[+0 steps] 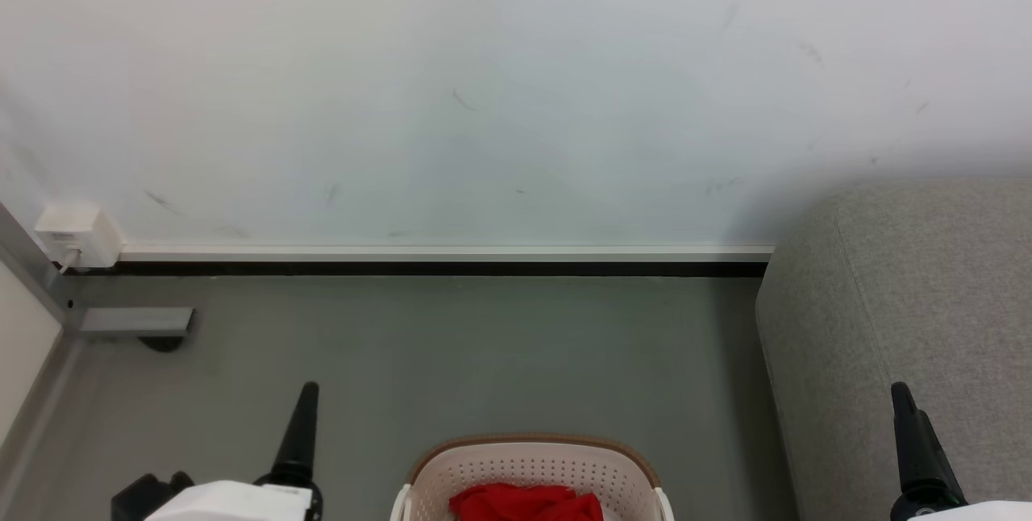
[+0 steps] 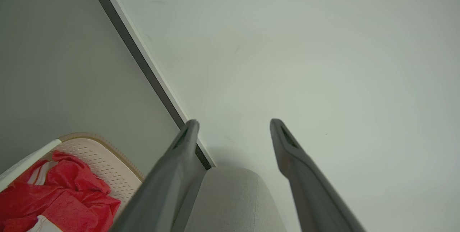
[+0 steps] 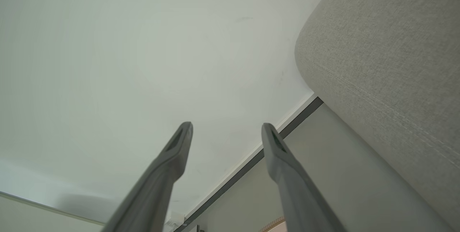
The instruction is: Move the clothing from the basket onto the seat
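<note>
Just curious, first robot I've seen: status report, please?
Left gripper and right gripper open, empty. Clothing in basket, none seen on seat. No obstacle seen between.

You have one basket (image 1: 516, 468), one sofa (image 1: 911, 327) and one white wall box (image 1: 76, 235) in front of you. The basket holds one heap of red clothing (image 1: 524, 503); you cannot tell how many garments make it up. There are two grippers, the left gripper (image 2: 231, 124) and the right gripper (image 3: 226, 126), each with two dark fingers (image 2: 293, 156).
</note>
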